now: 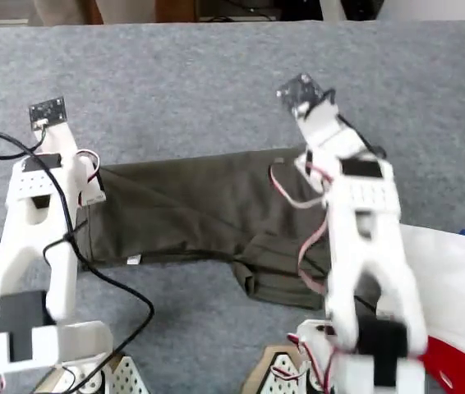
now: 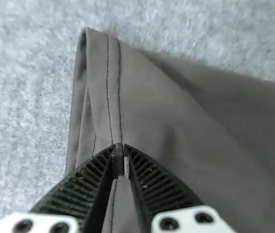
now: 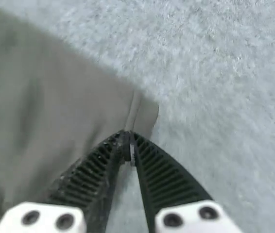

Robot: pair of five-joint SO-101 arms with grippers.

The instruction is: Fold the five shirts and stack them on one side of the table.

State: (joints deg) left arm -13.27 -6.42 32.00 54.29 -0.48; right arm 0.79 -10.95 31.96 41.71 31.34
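1. The left tool (image 2: 119, 162) sits at the left end of the olive shirt (image 2: 186, 136). Its wrist view shows the ribbed black jaws pinched tight on the stitched hem (image 2: 112, 97), where the cloth is doubled over at a fold, with the grey bench (image 2: 25, 73) just beside it. From above, the arm's white body covers this grip.
2. The high view gives the layout the wrist views lack. The shirt lies across the middle of the bench as a long band between the two arms. A crumpled flap (image 1: 257, 279) spills toward the near edge, right of centre, and a small white tag (image 1: 134, 260) shows on the near border.
3. The right tool (image 3: 127, 143) is seen close in its wrist view, jaws closed on the shirt's edge at a corner, with bare bench beyond. From above, this corner is the far right one.
4. At the right edge lies a white garment (image 1: 454, 271), just beside the shirt's right end — whether they touch is hidden by the arm. A red garment (image 1: 458, 365) shows at its near side.
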